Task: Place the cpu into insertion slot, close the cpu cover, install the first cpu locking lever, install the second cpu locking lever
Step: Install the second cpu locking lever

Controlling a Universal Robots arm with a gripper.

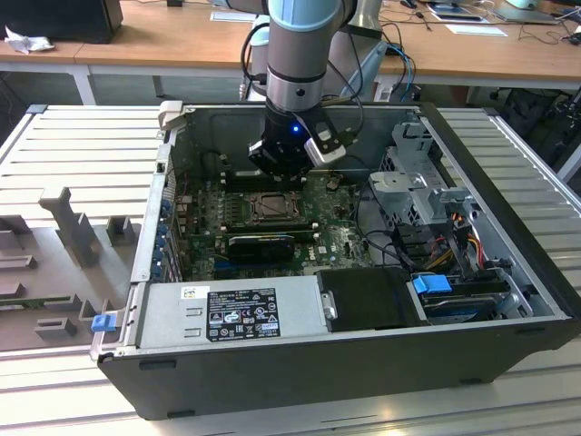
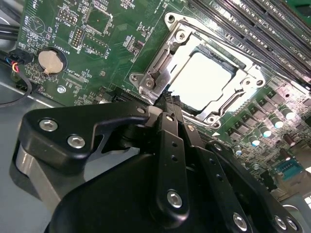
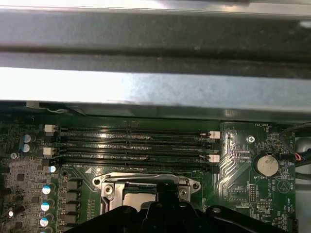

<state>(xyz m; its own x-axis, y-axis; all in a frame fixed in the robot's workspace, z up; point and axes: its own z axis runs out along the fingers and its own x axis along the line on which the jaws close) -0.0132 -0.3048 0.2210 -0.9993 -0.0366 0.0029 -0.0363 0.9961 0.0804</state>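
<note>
Even room light in the exterior view, glare whitening the cpu (image 2: 201, 80) in the second wrist view, and possibly slight blur across the dim first wrist view.

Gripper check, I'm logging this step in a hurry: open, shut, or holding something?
Gripper: shut, fingers together, holding nothing, tips just above the cover edge; cpu sits in the slot.

A robotics lab or electronics workshop: an opened computer case (image 1: 363, 363) lies on a slatted metal desk (image 1: 82, 145), with wooden workbenches (image 1: 182, 41) and cables (image 1: 536, 23) behind.
</note>
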